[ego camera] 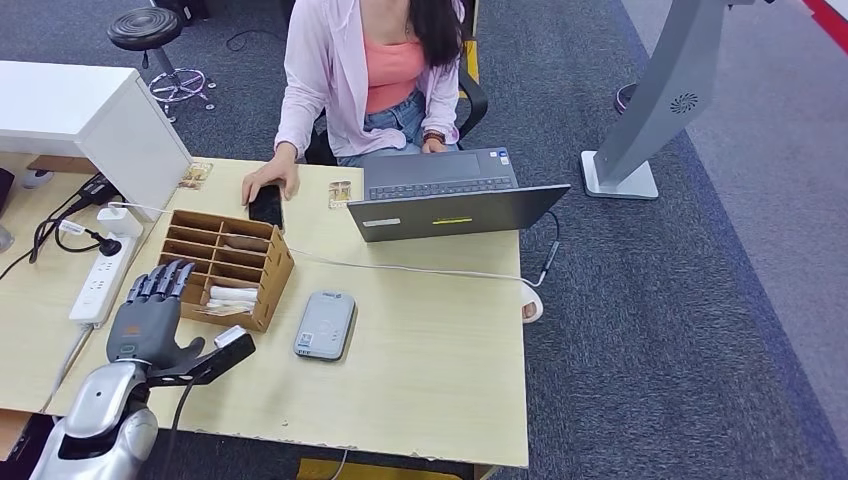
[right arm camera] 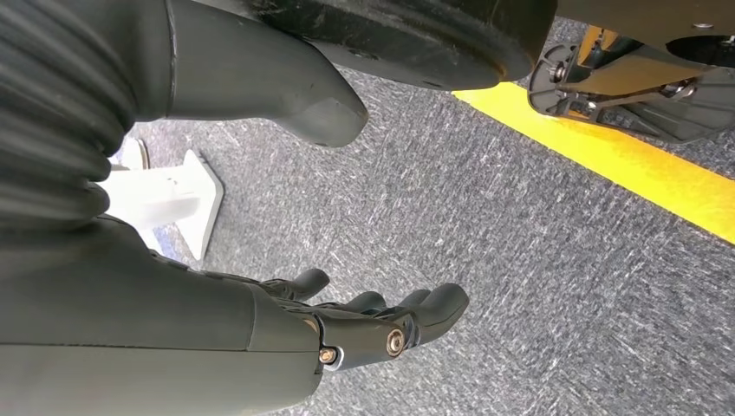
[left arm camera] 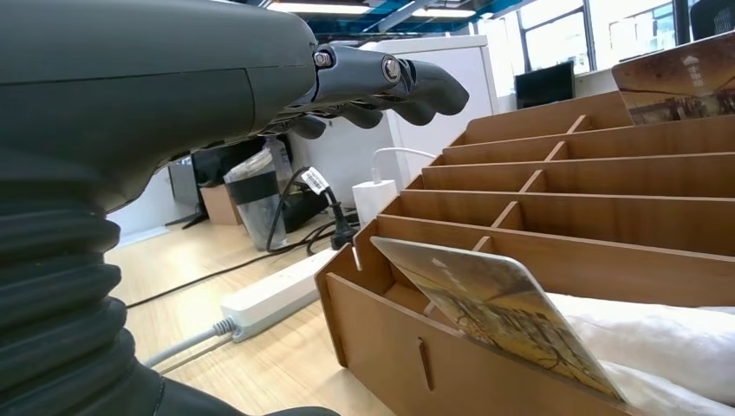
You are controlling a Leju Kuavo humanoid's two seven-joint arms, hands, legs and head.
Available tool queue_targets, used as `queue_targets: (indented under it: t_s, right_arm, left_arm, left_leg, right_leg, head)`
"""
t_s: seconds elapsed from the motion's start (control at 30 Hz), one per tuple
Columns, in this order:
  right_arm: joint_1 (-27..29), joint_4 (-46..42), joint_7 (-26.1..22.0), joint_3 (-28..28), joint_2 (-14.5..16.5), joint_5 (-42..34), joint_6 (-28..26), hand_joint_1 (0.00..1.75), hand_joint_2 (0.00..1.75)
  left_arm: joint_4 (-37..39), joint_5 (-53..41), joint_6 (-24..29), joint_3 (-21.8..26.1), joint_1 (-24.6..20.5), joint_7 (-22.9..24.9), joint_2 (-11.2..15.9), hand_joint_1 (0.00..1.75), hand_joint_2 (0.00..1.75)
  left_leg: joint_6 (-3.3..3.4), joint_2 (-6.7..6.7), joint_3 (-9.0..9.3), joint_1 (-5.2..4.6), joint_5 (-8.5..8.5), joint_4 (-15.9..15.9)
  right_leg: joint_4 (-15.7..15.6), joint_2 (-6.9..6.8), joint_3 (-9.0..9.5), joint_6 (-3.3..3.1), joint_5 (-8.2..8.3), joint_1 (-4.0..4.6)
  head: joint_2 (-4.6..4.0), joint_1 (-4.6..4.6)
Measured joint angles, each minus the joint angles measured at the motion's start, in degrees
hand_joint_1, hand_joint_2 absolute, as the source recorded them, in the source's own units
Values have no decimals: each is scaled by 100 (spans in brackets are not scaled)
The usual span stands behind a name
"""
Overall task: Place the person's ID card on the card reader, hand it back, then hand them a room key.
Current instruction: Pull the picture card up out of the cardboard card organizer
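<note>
1. Fingers (ego camera: pixel 160 283) of the left hand (ego camera: pixel 145 320) are spread and hold nothing, hovering beside the brown wooden compartment box (ego camera: pixel 225 265).
2. Right hand (right arm camera: pixel 347 325) hangs over the grey carpet (right arm camera: pixel 520 260), fingers slightly curled and apart, holding nothing.
3. A picture-printed card leans in the box's near compartment.
4. Grey rounded card reader (ego camera: pixel 325 325) lies on the pale wooden surface (ego camera: pixel 430 370), just beside the box.
5. A person's hand (ego camera: pixel 270 182) rests on a black phone (ego camera: pixel 266 207) near the open grey laptop (ego camera: pixel 445 195).
</note>
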Motion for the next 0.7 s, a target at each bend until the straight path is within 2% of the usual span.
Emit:
queue_targets:
  t_s: [0.7]
  right_arm:
    - [-19,0,19,22,-9,42,22,0,175]
  left_arm:
    - [550,-112,-19,-60,-382,17,-285,0,175]
  left_leg:
    - [0,1,0,0,0,0]
  right_leg:
    - [0,1,-1,0,0,0]
  head:
    - [0,-1]
